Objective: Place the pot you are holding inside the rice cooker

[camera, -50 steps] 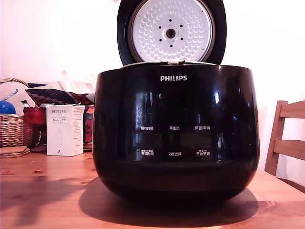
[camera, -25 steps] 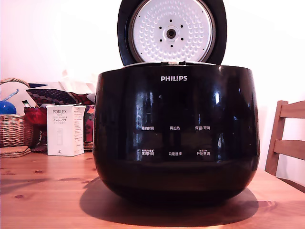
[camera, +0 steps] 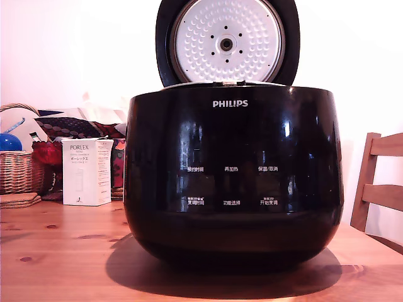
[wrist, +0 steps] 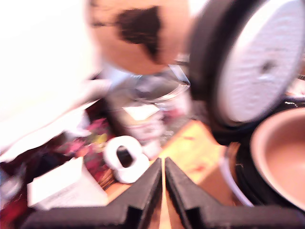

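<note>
Standing on a wooden table (camera: 63, 251), the black PHILIPS rice cooker (camera: 233, 182) is seen with its round lid (camera: 227, 41) raised upright, dimpled inner plate facing forward. At the exterior view's left, a white PORLEX box (camera: 86, 171) and a wicker basket (camera: 16, 171) are seen behind. In the blurred wrist view, the gripper (wrist: 163, 183) is shown with fingers nearly together, gripping nothing — the pot (wrist: 281, 160) is seated inside the cooker body, beside the lid.

Black tool (wrist: 163, 176), two wedge-shaped tapered fingers (wrist: 143, 191), matte surface
</note>
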You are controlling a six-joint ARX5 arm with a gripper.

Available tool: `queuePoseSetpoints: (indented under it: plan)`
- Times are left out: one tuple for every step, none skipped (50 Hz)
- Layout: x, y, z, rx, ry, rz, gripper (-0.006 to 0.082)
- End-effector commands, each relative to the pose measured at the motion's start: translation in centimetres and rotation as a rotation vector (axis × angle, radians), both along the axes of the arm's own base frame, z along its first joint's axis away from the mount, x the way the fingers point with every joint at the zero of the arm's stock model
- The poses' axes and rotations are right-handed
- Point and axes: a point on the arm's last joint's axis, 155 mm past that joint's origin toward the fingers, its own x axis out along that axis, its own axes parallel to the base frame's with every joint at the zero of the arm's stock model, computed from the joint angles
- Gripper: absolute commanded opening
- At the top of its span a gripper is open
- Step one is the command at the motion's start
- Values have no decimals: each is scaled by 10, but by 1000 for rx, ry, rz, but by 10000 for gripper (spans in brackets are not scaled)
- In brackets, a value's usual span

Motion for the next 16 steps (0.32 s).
queuePoseSetpoints:
  plan:
    - [6, 7, -5, -40, 0, 54, -21]
    - [6, 7, -5, -42, -8, 54, -21]
    - [8, 11, -3, -63, -8, 89, -21]
    - [8, 12, -2, -67, -14, 94, -21]
    - [8, 12, -1, -69, -19, 94, -21]
    - [9, 14, 0, -76, -18, 111, -21]
    - [9, 14, 2, -79, -24, 112, -21]
    - [8, 15, 3, -79, -28, 113, -21]
    - [9, 15, 4, -81, -34, 113, -21]
    - [9, 15, 5, -83, -38, 113, -21]
    - [9, 15, 6, -84, -41, 113, -21]
    - [9, 15, 7, -85, -45, 113, -21]
    - [10, 14, 8, -87, -49, 113, -21]
    - [10, 14, 9, -88, -52, 112, -21]
    - [10, 14, 9, -95, -50, 114, -21]
    - [10, 14, 9, -95, -50, 114, -21]
